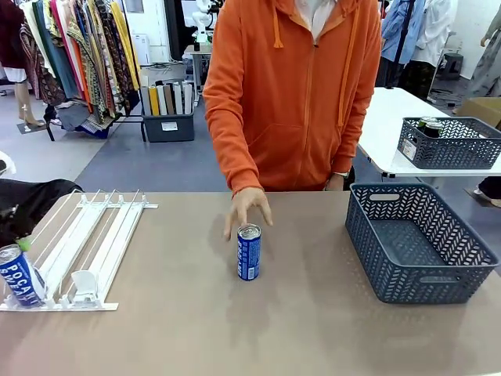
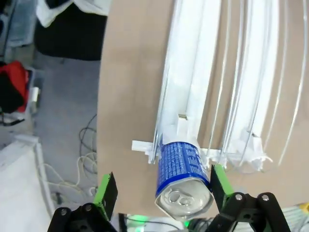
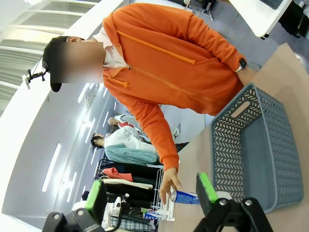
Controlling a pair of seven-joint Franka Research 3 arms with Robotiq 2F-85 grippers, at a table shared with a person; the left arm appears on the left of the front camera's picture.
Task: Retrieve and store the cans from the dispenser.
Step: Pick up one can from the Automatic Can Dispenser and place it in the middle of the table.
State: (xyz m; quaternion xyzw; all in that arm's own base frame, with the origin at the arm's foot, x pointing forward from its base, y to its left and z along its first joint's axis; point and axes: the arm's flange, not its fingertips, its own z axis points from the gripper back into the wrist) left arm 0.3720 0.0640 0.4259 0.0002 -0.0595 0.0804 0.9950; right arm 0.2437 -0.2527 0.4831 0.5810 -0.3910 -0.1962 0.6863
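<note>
The dispenser (image 1: 86,239) lies at the table's left, its white rails (image 2: 193,72) running away from my left wrist. A blue can (image 1: 19,274) with white lettering rests at the front end of its leftmost rail. My left gripper (image 2: 164,188) is open, and that can (image 2: 186,176) shows its silver top between the green pads, closer to the right pad. A second blue can (image 1: 249,252) stands upright mid-table, the person's hand (image 1: 249,210) just behind it. My right gripper (image 3: 150,193) is open and holds nothing, up in the air, looking sideways across the table.
A dark blue-grey mesh basket (image 1: 415,243) sits at the table's right, nothing showing inside it (image 3: 251,145). The person in an orange hoodie (image 1: 293,86) stands at the far side. A black bundle (image 1: 27,204) lies off the left edge. Another basket (image 1: 450,142) stands on a far table.
</note>
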